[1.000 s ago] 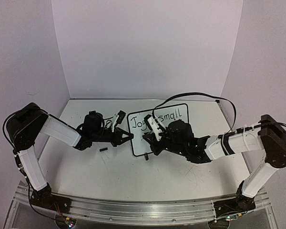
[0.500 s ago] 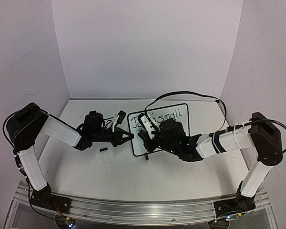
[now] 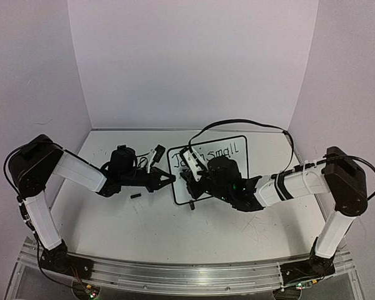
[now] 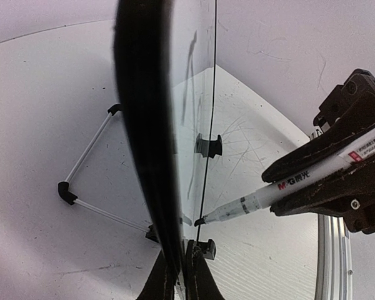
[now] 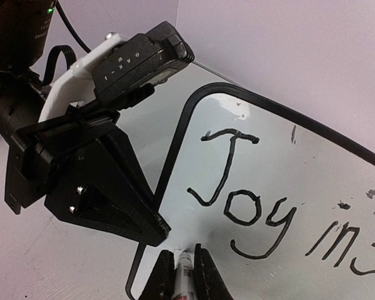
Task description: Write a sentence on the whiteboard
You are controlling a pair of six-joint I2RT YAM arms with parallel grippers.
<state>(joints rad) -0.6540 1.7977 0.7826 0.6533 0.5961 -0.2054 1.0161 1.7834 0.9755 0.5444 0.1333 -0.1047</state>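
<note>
Now left pincer (image 4: 180, 276) clamps whiteboard (image 5: 337, 178) edge; right pincer (image 5: 182, 265) pinches marker (image 4: 269, 194) below sentence (image 5: 228, 161).

One whiteboard (image 5: 312, 175), one marker (image 4: 269, 195), two arms (image 3: 75, 170) (image 3: 297, 184), one small black piece (image 3: 135, 196).

Left arm (image 3: 78, 170), right arm (image 3: 297, 185): white tubular links, bulky black joint housings, black bases (image 3: 53, 256). Black cable (image 3: 250, 123) loops above right wrist; green light (image 3: 237, 185) glows on left wrist. Left gripper (image 3: 169, 179): black wedge, silver screws (image 5: 80, 190), white camera bracket (image 5: 75, 78).
</note>
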